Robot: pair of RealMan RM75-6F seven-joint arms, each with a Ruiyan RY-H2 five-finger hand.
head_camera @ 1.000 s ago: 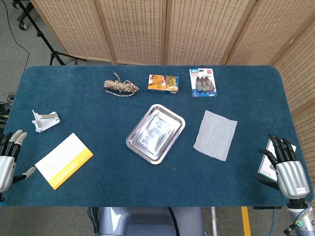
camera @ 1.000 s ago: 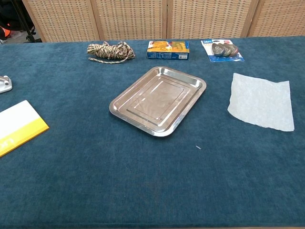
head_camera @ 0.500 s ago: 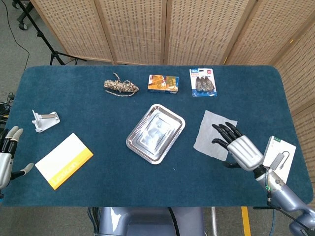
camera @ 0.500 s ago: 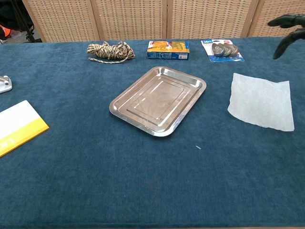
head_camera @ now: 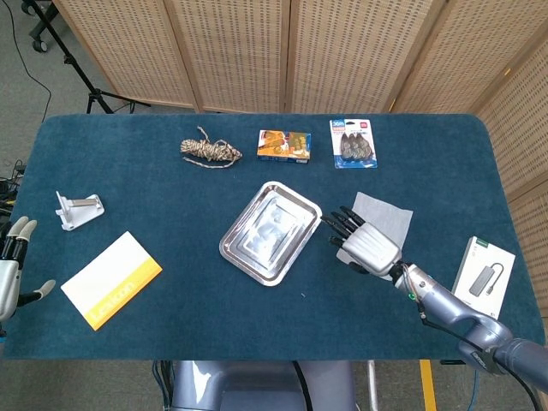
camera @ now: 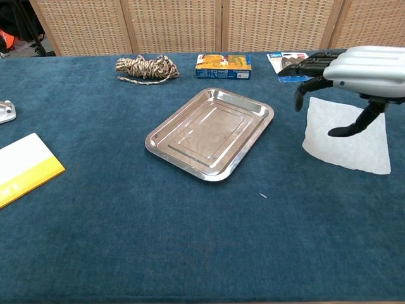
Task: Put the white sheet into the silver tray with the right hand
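The white sheet lies flat on the blue table, right of the silver tray. My right hand hovers palm down over the sheet's near-left part, fingers spread and pointing toward the tray, holding nothing. In the chest view it hangs above the sheet with the thumb pointing down, apart from the paper. The tray is empty. My left hand hovers at the far left table edge, fingers apart, empty; the chest view does not show it.
A rope bundle, an orange box and a blister pack line the far side. A white bracket and a yellow-white booklet lie at the left. A boxed adapter sits near the right edge.
My right hand has swung from the right table edge leftward over the white sheet, uncovering the boxed adapter. The left hand has sunk slightly at the left edge. The sheet has not moved.
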